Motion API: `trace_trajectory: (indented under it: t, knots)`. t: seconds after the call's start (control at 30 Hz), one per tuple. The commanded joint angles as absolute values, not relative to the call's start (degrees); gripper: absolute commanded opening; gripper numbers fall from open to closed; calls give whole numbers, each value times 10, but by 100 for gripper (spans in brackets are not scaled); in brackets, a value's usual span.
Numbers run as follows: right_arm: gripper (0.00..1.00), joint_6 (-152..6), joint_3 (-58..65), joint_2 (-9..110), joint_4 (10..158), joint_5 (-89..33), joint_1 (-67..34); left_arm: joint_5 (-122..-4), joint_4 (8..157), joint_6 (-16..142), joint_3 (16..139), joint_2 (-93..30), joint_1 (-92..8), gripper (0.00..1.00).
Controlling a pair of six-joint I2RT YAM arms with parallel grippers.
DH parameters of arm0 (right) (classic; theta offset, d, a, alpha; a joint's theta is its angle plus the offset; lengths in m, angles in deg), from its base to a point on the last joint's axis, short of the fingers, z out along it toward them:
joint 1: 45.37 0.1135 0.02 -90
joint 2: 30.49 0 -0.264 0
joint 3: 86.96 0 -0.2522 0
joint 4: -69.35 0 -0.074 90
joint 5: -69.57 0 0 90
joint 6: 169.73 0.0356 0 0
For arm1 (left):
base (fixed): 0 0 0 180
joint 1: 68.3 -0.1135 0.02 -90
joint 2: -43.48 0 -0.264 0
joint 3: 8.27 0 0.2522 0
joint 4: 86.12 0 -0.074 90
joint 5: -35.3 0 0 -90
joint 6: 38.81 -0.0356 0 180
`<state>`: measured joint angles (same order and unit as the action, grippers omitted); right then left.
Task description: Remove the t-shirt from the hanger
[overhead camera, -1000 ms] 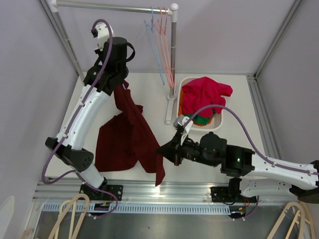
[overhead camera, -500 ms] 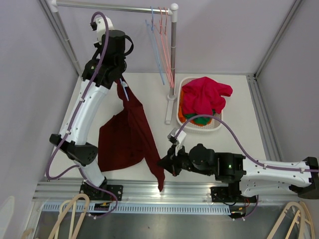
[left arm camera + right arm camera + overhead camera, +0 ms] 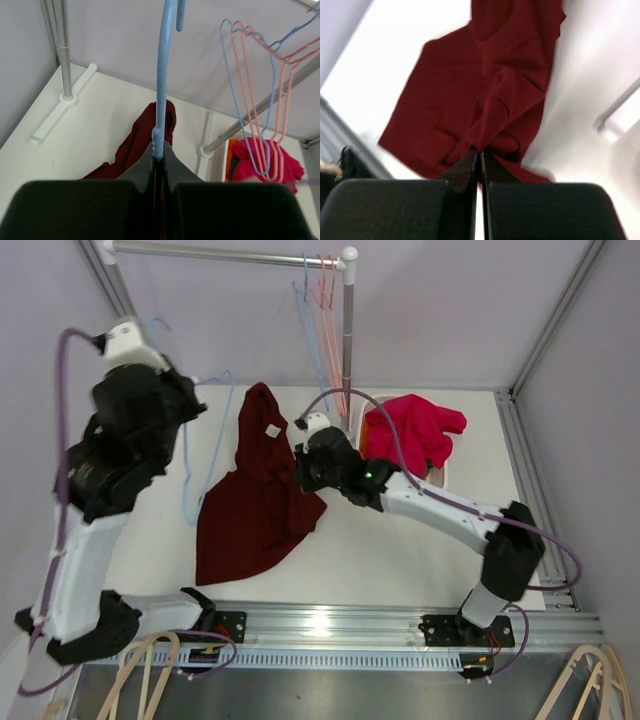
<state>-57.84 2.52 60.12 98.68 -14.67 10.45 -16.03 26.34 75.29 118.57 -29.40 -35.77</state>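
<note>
The dark red t-shirt (image 3: 250,505) lies crumpled on the white table, off the hanger. My left gripper (image 3: 193,406) is raised at the left and shut on the thin light blue hanger (image 3: 186,480), which hangs bare to the left of the shirt. In the left wrist view the gripper (image 3: 159,150) pinches the hanger (image 3: 162,95), with the shirt (image 3: 144,136) below on the table. My right gripper (image 3: 305,472) is shut on a raised fold at the shirt's right edge. In the right wrist view the gripper (image 3: 480,151) pinches that fold of the shirt (image 3: 490,95).
A clothes rail with several blue and pink hangers (image 3: 322,320) stands at the back, its post (image 3: 347,360) beside a white basket (image 3: 440,480) of red and pink clothes (image 3: 412,430). These hangers (image 3: 260,100) also show in the left wrist view.
My left arm swung left and up, drawing the hanger out of the shirt. My right arm moved from the table's front toward the back middle with the shirt's edge. The shirt now lies on the table.
</note>
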Motion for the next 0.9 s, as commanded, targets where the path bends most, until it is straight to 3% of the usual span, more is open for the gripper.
trace_trajectory:
  t: [0.0,0.2,0.3,0.33,0.37,0.43,0.47,0.5,0.87]
  knots:
    - [0,-596,-71,707,1035,-195,82,-191,234,755,1192,-223,-359,1]
    - [0,-635,-322,920,1173,-221,92,-157,197,725,1219,-153,-360,1]
    - [13,-654,-392,978,1234,-214,107,-151,194,712,1219,-147,-363,1]
    - [23,-656,-427,1011,1247,-210,108,-145,192,710,1218,-146,-365,1]
    - [26,-658,-443,1026,1260,-211,111,-141,192,707,1218,-145,-365,1]
    - [63,-661,-470,1056,1286,-205,111,-137,193,703,1212,-143,-367,1]
    - [87,-660,-474,1061,1292,-205,109,-137,196,702,1207,-141,-367,1]
    - [99,-659,-479,1065,1309,-205,109,-138,203,699,1201,-137,-368,1]
    - [99,-700,-481,1113,1372,-174,147,-140,238,692,1162,-135,-370,1]
